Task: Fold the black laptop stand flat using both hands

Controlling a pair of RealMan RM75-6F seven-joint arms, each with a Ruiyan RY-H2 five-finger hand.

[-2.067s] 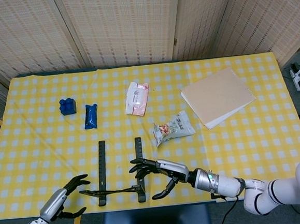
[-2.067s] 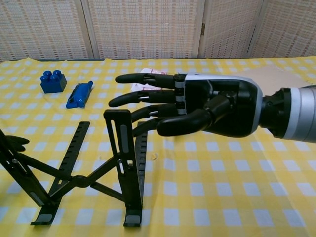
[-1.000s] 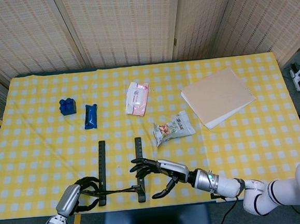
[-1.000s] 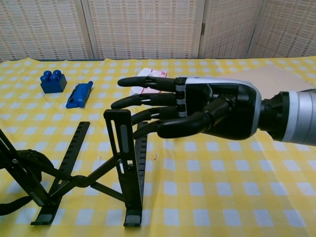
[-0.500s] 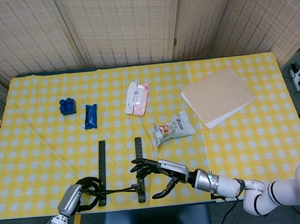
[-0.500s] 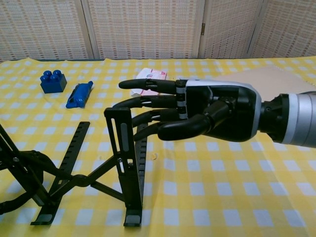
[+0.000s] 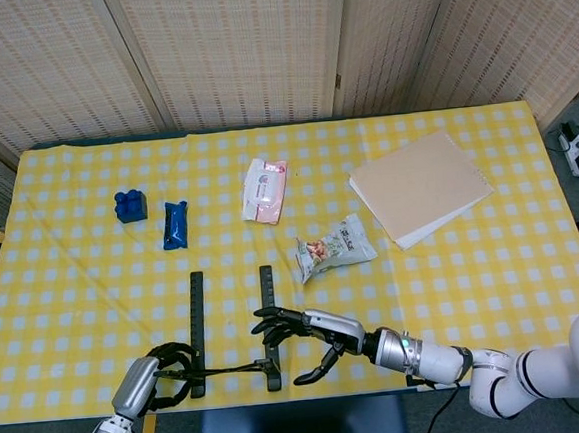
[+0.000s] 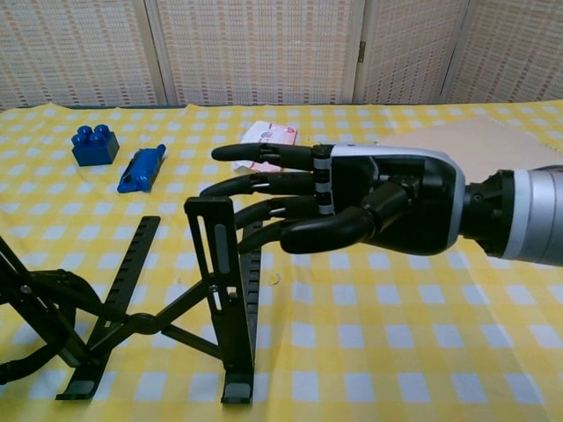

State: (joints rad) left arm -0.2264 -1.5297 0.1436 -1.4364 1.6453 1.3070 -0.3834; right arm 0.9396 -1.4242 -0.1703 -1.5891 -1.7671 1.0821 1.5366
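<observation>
My left hand [image 7: 154,380] curls its fingers around the left leg of the black metal laptop stand [image 8: 167,303] at the table's near edge, while my right hand [image 8: 369,207] hovers spread beside its right upright, holding nothing.

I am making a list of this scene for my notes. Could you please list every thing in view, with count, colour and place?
black metal laptop stand: 1, black, near edge, unfolded
blue toy brick: 1, blue, far left
blue wrapped packet: 1, blue, right of the brick
pink-white wipes pack: 1, centre, far side
snack bag: 1, pale green, centre
beige boards: stack, far right
yellow checked tablecloth: 1
left hand: grips the stand's left side
right hand: open, beside the stand's right rail
</observation>
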